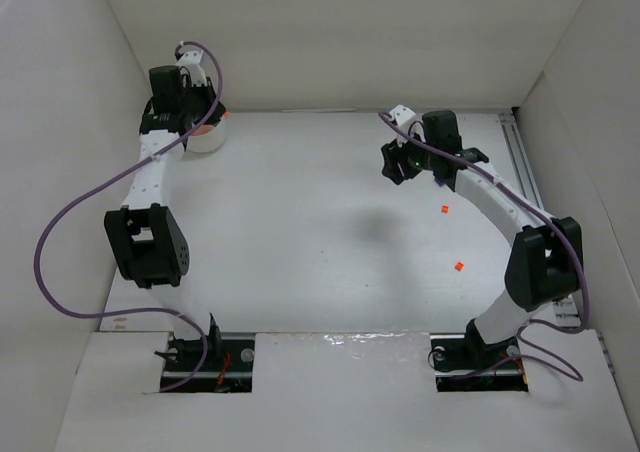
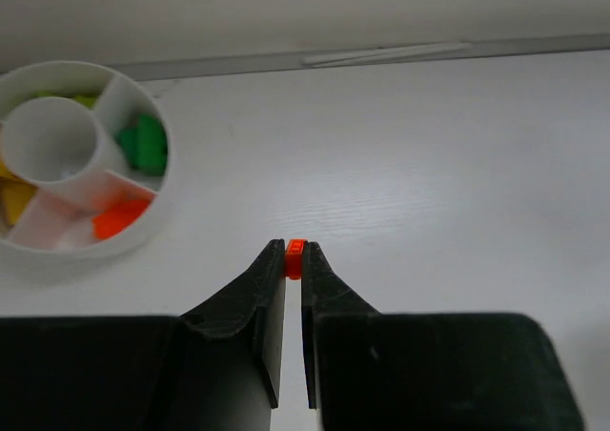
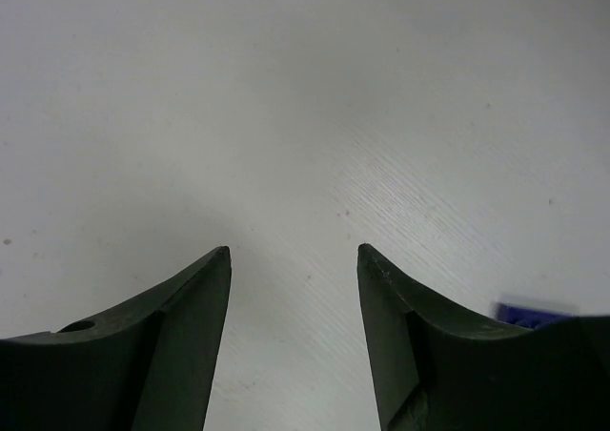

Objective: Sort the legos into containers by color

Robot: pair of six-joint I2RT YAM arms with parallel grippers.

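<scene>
Left claw [image 2: 294, 248]: pinched narrow on one red-orange brick [image 2: 294, 260], gripped right at the fingertips. The brick is held well above the table [image 2: 429, 164].

Bowl [image 2: 145, 229]: round, white, low-walled, with a round centre cup and sections around it. In my left wrist view it lies to the left of the claw, near but apart. From above it sits at the far left of the table, half hidden under my left wrist.

Bowl contents: a green brick [image 2: 143, 145] in the right-hand section, an orange brick [image 2: 121, 216] in the lower right section, and a yellow brick [image 2: 13, 200] at the left edge, partly cut off.

Right claw [image 3: 294, 259]: wide, with only bare table between the fingers. It hangs over the far right part of the table. A dark blue brick [image 3: 532, 312] peeks out just beside the outer edge of the right finger.

Loose on the table: two red-orange bricks on the right side, one [image 1: 443, 209] beside my right forearm and the other [image 1: 459, 266] nearer the base.
</scene>
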